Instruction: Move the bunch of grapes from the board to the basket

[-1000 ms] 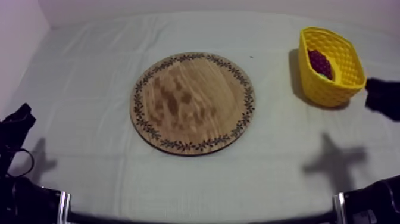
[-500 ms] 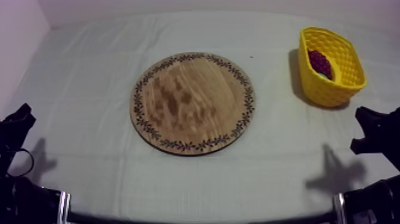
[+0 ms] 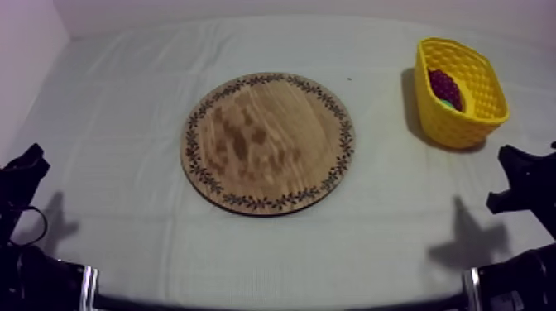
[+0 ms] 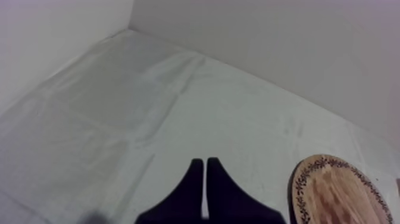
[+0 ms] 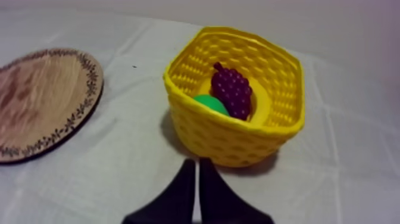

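A: What's on the table (image 3: pixel 116 107)?
B: A wooden board (image 3: pixel 269 142) at centre, and a yellow basket (image 3: pixel 453 126) at its two o'clock.
A: And the robot?
B: Left hand (image 4: pixel 205 162) at the board's eight o'clock, right hand (image 5: pixel 197 161) at the basket's five o'clock, both with fingers pressed together.
A: The bunch of grapes (image 5: pixel 232 92)?
B: In the basket, beside a green fruit (image 5: pixel 209 102).
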Motion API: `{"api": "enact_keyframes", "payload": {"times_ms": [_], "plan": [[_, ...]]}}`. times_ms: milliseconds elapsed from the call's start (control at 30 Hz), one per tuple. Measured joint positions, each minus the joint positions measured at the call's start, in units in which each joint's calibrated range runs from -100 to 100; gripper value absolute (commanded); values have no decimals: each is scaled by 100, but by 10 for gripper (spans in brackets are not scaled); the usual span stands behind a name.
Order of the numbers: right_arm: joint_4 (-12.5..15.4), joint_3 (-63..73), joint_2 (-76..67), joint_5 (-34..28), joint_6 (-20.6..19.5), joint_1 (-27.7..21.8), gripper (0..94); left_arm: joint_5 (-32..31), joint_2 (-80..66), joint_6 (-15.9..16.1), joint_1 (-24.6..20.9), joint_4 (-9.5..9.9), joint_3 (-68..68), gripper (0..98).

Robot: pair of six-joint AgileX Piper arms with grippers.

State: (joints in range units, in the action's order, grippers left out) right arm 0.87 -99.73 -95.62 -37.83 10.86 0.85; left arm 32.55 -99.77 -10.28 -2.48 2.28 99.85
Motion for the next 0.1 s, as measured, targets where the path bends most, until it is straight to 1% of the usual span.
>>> {"api": "enact_keyframes", "payload": {"times_ms": [100], "plan": [[0, 0, 0, 42, 114, 19, 5, 0, 0, 0, 0, 0, 0, 0]]}}
